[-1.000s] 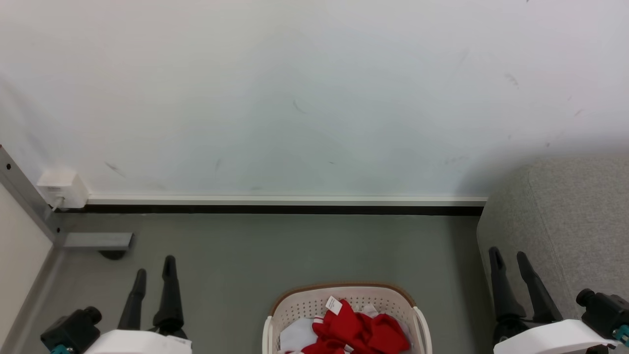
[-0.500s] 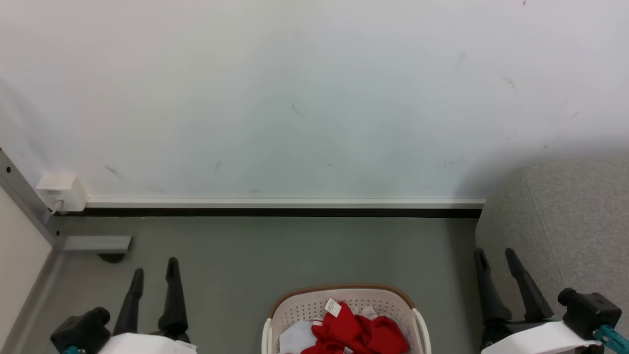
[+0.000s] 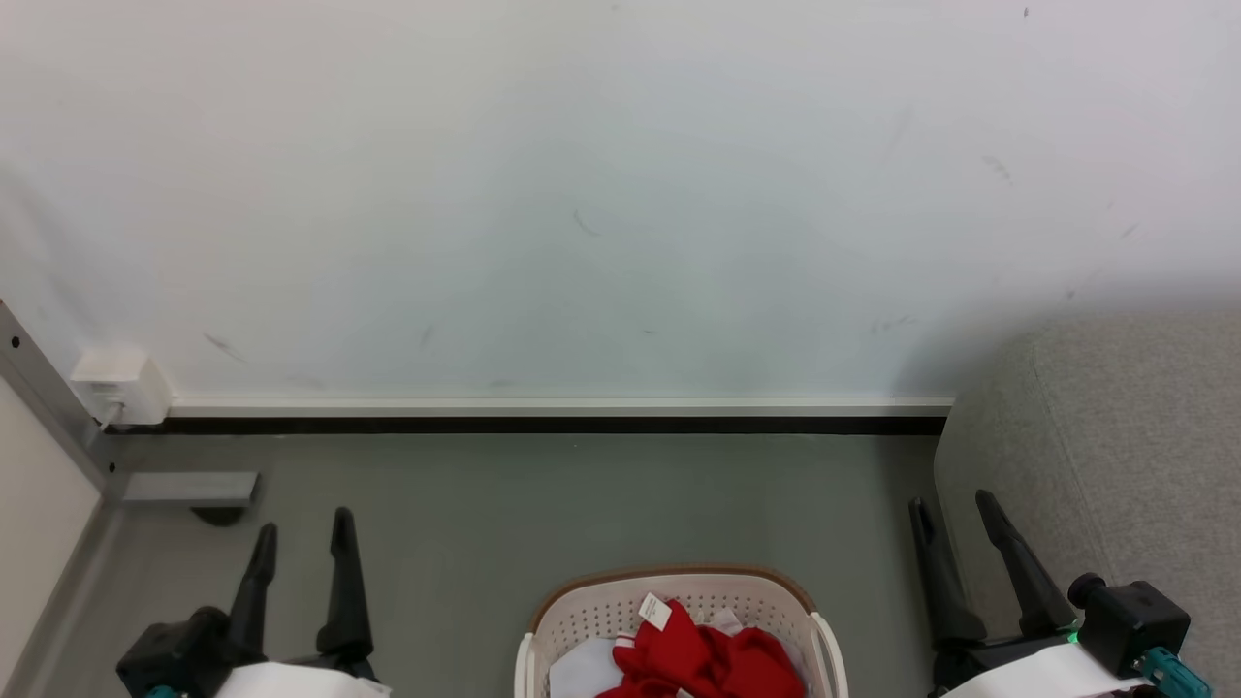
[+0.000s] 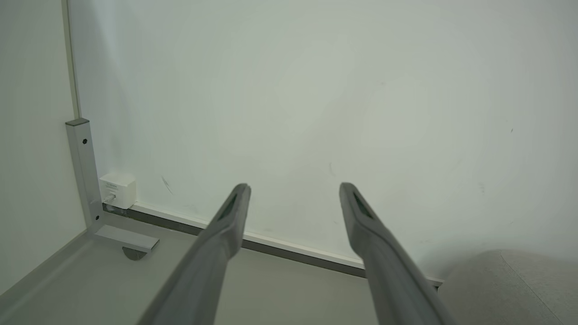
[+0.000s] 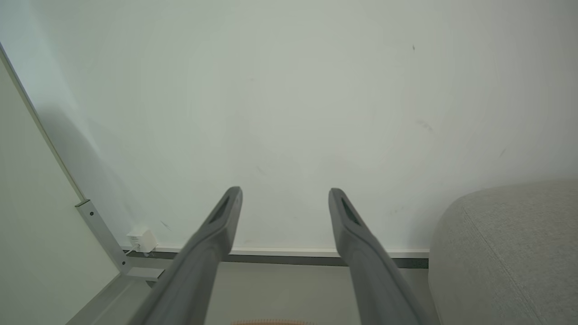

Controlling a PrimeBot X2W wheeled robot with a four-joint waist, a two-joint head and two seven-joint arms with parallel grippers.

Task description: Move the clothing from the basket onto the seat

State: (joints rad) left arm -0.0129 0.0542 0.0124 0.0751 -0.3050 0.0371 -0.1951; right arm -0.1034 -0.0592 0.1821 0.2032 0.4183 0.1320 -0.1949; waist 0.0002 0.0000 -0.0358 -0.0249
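While the clothing point(image 3: 706, 659) lies in the basket point(image 3: 591, 611) beside the seat point(image 3: 1115, 456), left gripper point(image 3: 301, 543) and right gripper point(image 3: 955, 523) hover empty, fingers apart.

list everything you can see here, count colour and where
basket: one, white with brown rim, on the floor at bottom centre of the head view
clothing: heap, count unclear, red, inside the basket
label: one, white, on top of the clothing
white cloth: one, white, in the basket left of the clothing
seat: one, grey, at right against the wall
wall: one, white with scuffs, ahead
skirting: one, white over dark strip, foot of the wall
floor: grey-green
white box: one, low on the wall at left
metal post: one, grey, left corner
left end effector: one, dark, open, lower left
right end effector: one, dark, open, lower right beside the seat
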